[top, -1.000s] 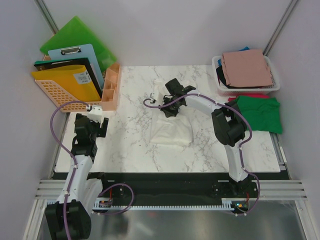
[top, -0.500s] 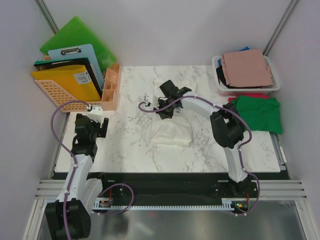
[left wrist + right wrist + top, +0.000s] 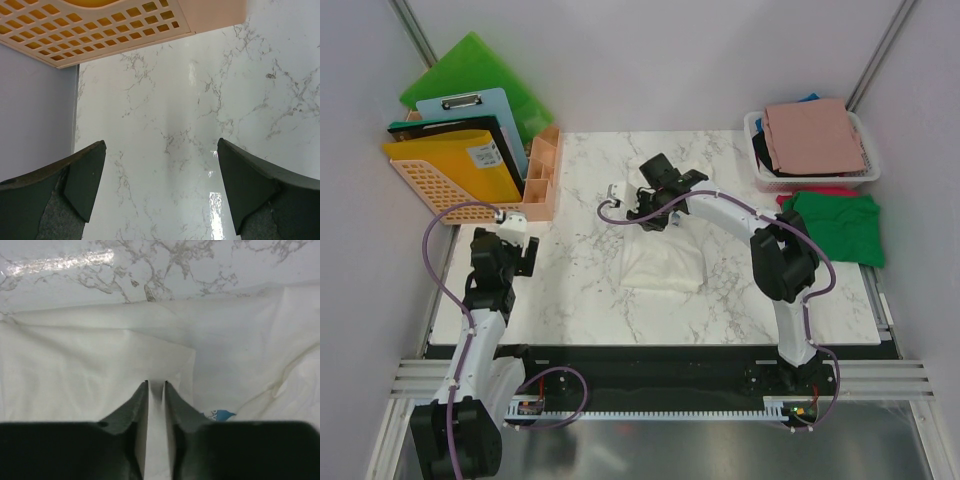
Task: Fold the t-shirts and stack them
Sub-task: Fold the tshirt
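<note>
Has let go of the cream-white t-shirt [image 3: 100,355] with the right tool [image 3: 156,386], now rising above it, jaws just opened to a thin slit with nothing caught between them; shows a scrap of blue print [image 3: 220,415] just right of that tool's tips in the wrist view; has the bulk of the same t-shirt bunched on the marble worktop [image 3: 580,290] on the arm-base side of the tool.

Holds the left tool [image 3: 161,142] wide open above bare worktop, gripping nothing; faces the corner of an orange mesh basket [image 3: 100,25] just ahead of its tips.

Sets, well to the right of the right tool, a white mesh basket [image 3: 756,125] with a folded dusty-pink t-shirt [image 3: 815,135] on top and black cloth [image 3: 761,150] and blue cloth [image 3: 807,98] peeking out beside it; lays a green t-shirt [image 3: 840,225] just on the near side of that basket, touching a strip of red cloth [image 3: 820,190], at the worktop's right edge.
</note>
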{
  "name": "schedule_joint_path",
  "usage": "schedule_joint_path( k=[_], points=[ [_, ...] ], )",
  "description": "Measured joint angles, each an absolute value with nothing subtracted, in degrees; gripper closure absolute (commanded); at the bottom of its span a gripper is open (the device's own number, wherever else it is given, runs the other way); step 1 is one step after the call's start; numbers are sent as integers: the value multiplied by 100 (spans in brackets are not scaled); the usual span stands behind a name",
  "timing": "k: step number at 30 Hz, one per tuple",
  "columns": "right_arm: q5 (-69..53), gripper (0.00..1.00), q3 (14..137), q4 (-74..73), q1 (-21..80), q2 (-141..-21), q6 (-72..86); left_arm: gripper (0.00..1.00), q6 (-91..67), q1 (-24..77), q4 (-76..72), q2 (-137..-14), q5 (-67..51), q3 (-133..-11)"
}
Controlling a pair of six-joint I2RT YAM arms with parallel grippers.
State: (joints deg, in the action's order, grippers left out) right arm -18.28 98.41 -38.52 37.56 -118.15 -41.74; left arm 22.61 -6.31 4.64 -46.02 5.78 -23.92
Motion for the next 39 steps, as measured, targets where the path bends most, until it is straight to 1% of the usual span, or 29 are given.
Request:
schedule_joint_path(
  k=[2,3,4,7,9,12,14,15,18,20,24,27,28,30,32,36,39],
  points=[
    [-1605,42,9835,-3793,3734,-11815,-4084,0,2265,-631,467,-4600,569,-2392],
    [-1546,5,9813,-3745,3723,-11815,-4023,0,2270,-631,469,-4600,567,-2390],
    [-1472,2,9734,-3618,3695,-11789,-3894,0,2290,-631,471,-4598,565,-2390],
    [-1264,2,9107,-3140,3489,-11424,-3632,0,2353,-631,473,-4567,556,-2346],
    [-1039,2,8506,-2864,3277,-10831,-3441,0,2392,-628,510,-4536,534,-2316],
    [-532,2,7734,-2375,2998,-9402,-3262,0,2436,-631,729,-4515,429,-2342],
    [-250,2,7476,-2095,2939,-8305,-3142,0,2456,-631,1059,-4517,322,-2486],
    [-176,2,7461,-1979,2923,-7819,-3070,0,2453,-637,1214,-4519,248,-2600],
    [-152,2,7533,-1918,2759,-6906,-2823,0,2449,-716,1876,-4650,-110,-3273],
    [-211,2,7649,-2231,2593,-6705,-2716,0,2445,-814,2471,-4917,-563,-4060],
    [-368,2,7568,-3103,2324,-7013,-2556,0,2453,-928,3632,-5540,-1750,-5693],
    [-694,2,7118,-3697,2226,-7159,-2436,0,2456,-930,4436,-6069,-2617,-6565],
    [-886,2,6982,-3881,2132,-7118,-2421,0,2453,-930,4587,-6178,-2842,-6692],
    [-1074,2,6757,-4060,1892,-6932,-2423,0,2443,-930,4864,-6243,-3124,-6709],
    [-947,2,6479,-4056,1623,-6549,-2453,0,2377,-930,4932,-6071,-3162,-6543],
    [-410,2,5889,-3828,1463,-5673,-2519,0,2231,-930,4783,-5306,-2982,-6031],
    [-314,2,5666,-3621,1389,-5369,-2460,0,2161,-928,4646,-4882,-2834,-5780]
  ],
)
